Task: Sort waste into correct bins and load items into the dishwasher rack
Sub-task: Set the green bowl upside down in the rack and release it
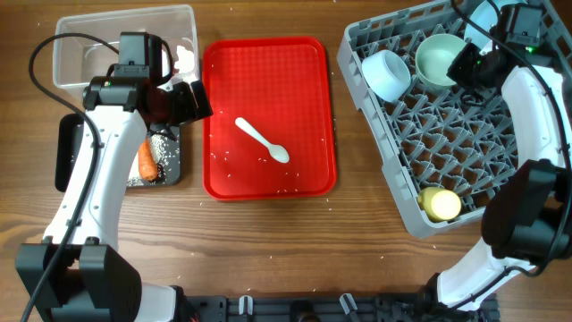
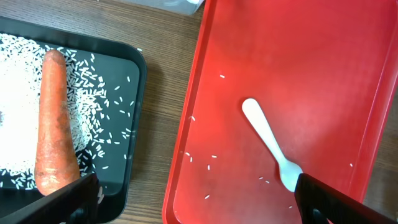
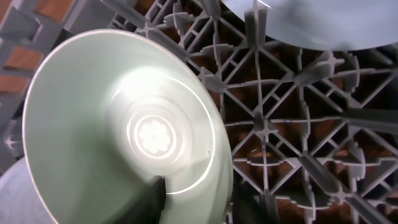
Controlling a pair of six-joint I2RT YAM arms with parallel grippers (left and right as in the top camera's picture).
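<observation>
Pale green bowl [image 3: 118, 118] is pictured open side up inside the dishwasher rack [image 1: 438, 143], its rim straddled by the right gripper [image 1: 466, 66]; whether it is gripped cannot be told. Well left of the rack, the left gripper [image 2: 196, 198] is held wide.

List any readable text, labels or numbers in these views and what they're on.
None readable in any view.
Red tray, white spoon, black tray, clear tub, grey rack: no markings visible.
Pale green bowl: moulded flower-like pattern at its centre, not lettering.
</observation>
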